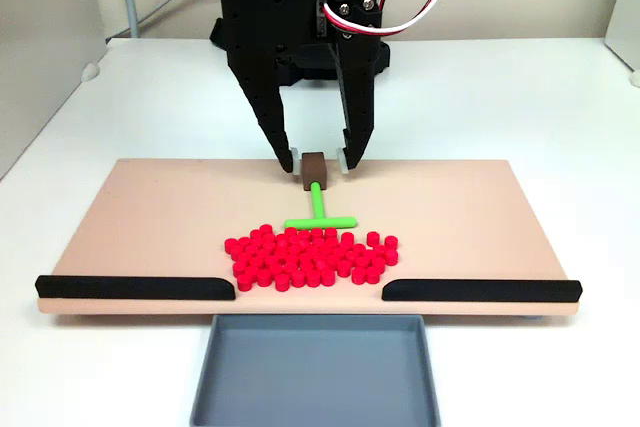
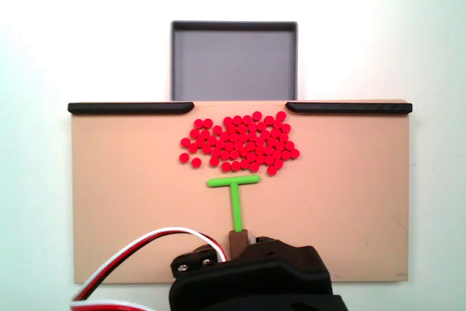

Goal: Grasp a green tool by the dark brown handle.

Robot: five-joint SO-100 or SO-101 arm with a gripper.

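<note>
The black two-finger gripper [image 1: 318, 161] is reaching down over the far edge of the flat tan rectangular board [image 1: 150, 217], its jaws standing a little wider than the small dark brown cube-like handle [image 1: 314, 169] and straddling it, one white-tipped finger on each side. Whether the tips are touching the block I cannot tell; a sliver of gap seems to be showing on both sides in a fixed view, so I am judging that nothing is being held yet. The thin bright green T-shaped tool [image 2: 234, 196] is lying flat on the board, its stem pointing toward the arm and its crossbar sitting just beside the heap of small red cylinders [image 2: 240, 141], probably so that it can push them. Two long black strips [image 1: 130, 287] are lining the board's edge, leaving an opening in front of the shallow grey rectangular tray [image 2: 233, 28], presumably to funnel the cylinders into it. The thicker block is offering the fingers a firmer hold than the stem.
</note>
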